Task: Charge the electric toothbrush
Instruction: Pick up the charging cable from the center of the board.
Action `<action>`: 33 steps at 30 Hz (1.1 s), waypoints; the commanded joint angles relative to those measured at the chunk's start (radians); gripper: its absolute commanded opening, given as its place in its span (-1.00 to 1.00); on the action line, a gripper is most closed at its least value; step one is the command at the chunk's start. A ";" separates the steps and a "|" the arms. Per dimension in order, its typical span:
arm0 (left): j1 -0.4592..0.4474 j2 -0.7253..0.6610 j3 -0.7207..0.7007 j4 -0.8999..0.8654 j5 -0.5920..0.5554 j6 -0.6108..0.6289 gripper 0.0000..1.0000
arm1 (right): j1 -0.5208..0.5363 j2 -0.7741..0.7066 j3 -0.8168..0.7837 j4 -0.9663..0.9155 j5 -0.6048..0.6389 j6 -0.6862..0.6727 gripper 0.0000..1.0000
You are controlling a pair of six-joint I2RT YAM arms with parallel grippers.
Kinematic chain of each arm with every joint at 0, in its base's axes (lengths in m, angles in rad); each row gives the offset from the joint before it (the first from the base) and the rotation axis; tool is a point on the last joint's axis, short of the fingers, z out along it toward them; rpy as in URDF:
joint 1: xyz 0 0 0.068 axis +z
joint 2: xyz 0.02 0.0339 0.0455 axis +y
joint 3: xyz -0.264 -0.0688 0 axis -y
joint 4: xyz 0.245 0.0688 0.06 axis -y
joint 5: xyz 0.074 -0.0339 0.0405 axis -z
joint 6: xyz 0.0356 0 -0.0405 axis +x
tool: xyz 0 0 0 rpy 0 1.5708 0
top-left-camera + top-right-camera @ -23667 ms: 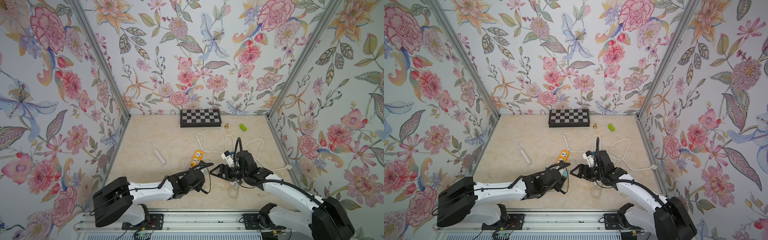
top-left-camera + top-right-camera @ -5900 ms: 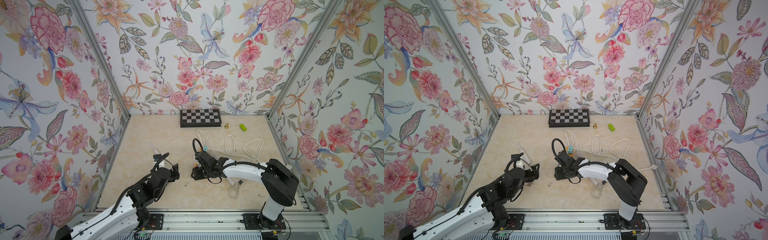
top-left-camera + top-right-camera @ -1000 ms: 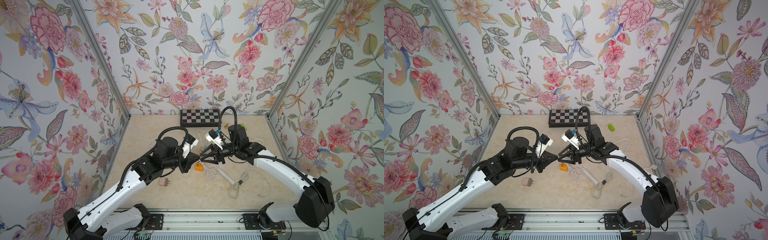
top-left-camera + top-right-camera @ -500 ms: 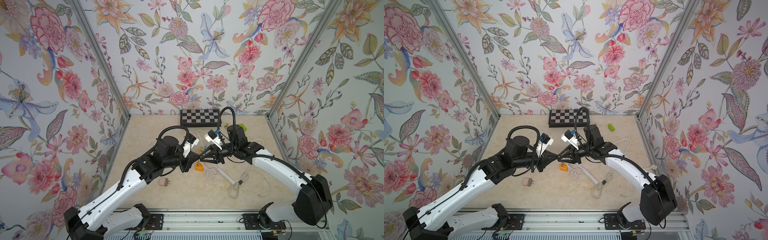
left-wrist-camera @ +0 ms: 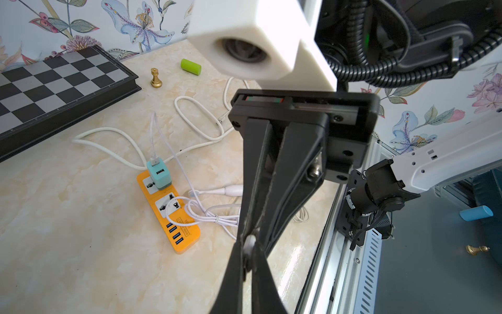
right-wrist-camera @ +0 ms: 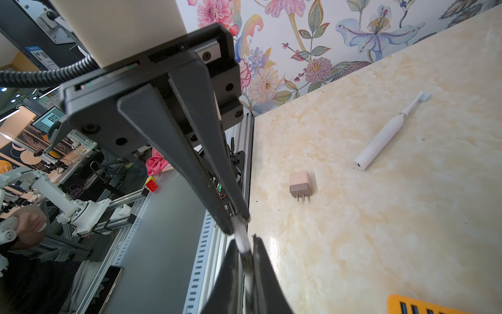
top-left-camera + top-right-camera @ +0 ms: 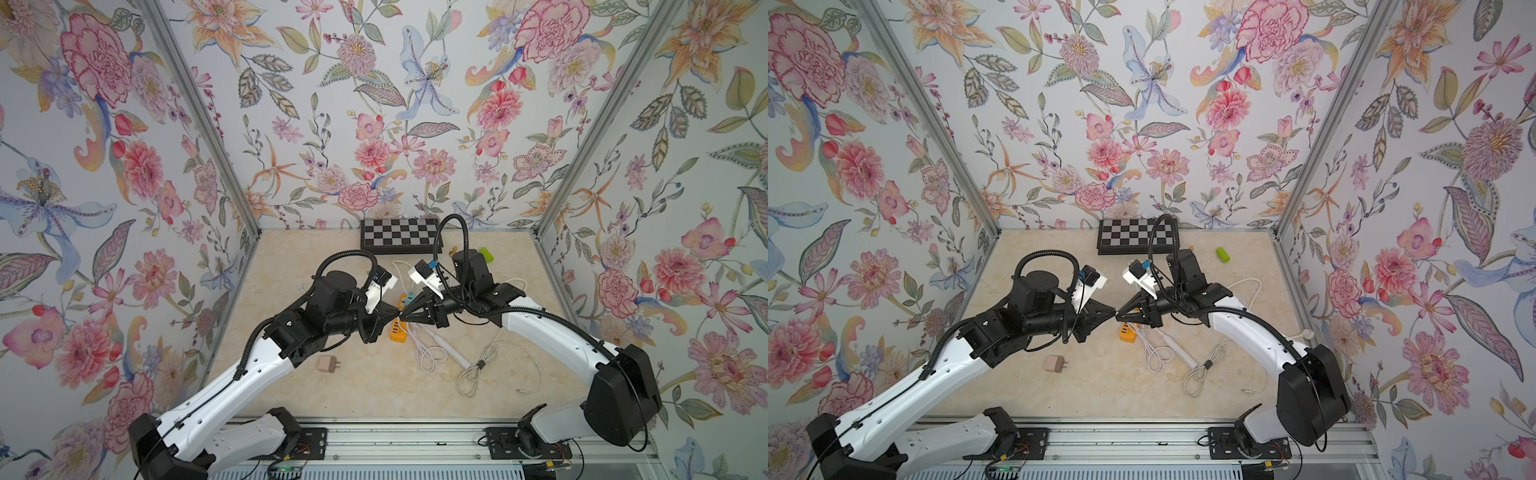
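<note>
— Starting at the left: where is the toothbrush?

— The white stick-shaped plastic electric toothbrush [image 6: 385,133] lies flat on the beige marbled tabletop [image 7: 374,395], with its brush head toward the flowered side wall. Neither gripper touches it. From the fingertips it sits at about nine or ten o'clock, well apart. Both top views hide it under the left arm.

— Anything nearer?

— A pale pink plastic two-pin wall adapter [image 7: 328,365] lies at eight o'clock of the fingertips. It is closer to the front rail than the toothbrush and touches nothing else.

— And the jaws?

— The left gripper [image 7: 1111,311] points toward three o'clock, raised above the table. Its jaws are pinched tight on a small white cable plug [image 6: 241,240]. The right gripper [image 7: 1122,315] points toward nine o'clock and meets the left one tip to tip. Its jaws stand narrow, closed round the free end of the same plug.

— What is underneath?

— An orange plastic power strip [image 5: 190,239] runs from twelve to six o'clock below the meeting point. A teal cube-shaped USB charger [image 5: 160,174] is plugged in at its twelve o'clock end, with a thin white cable [image 5: 153,136] seated in it. More white loops of cable lie on the table at four to five o'clock.
</note>
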 commanded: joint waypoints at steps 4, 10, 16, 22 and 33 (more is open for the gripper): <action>0.005 0.009 0.023 0.006 0.000 0.038 -1.00 | 0.017 0.011 0.036 0.011 -0.050 -0.005 -0.86; 0.007 -0.002 0.031 -0.008 -0.044 0.049 -0.98 | 0.018 0.007 0.018 0.010 0.048 0.044 -1.00; 0.025 -0.018 0.065 -0.004 -0.176 0.031 -0.12 | 0.050 0.000 -0.015 0.019 0.149 0.119 -1.00; 0.152 -0.019 0.055 -0.012 -0.402 -0.112 0.13 | 0.124 -0.012 -0.105 0.179 0.280 0.309 -1.00; 0.440 0.065 -0.303 0.119 -0.534 -0.431 0.30 | 0.228 0.024 -0.301 0.699 0.452 0.792 -1.00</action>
